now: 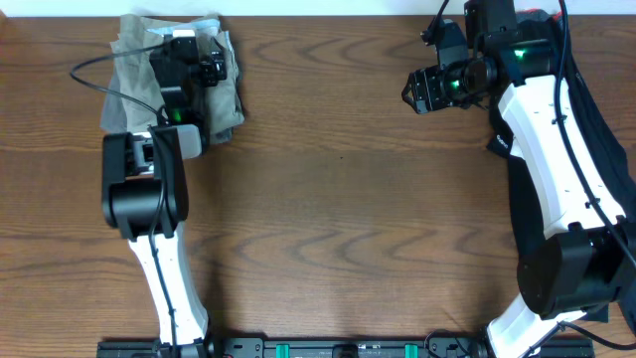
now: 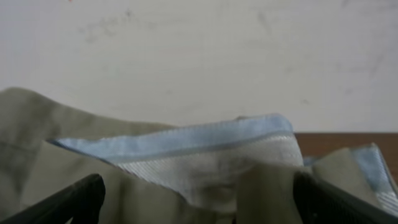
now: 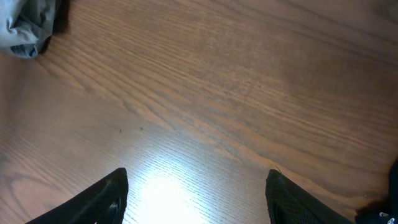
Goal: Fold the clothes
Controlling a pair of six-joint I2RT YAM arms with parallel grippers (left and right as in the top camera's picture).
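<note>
L hand (image 2: 198, 198) spread wide over khaki shorts (image 1: 127, 94); R hand (image 3: 198, 193) spread above wood table (image 1: 338, 189).

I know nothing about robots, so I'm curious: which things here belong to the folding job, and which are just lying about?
For the job:
khaki shorts, at the table's far left
black garment, along the right edge

Just there:
wooden table
pale wall behind it

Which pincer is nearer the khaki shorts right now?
Left. The left pincer is right over the khaki shorts, open, with cloth between its jaws. The right pincer is far across the table, open above bare wood.
</note>
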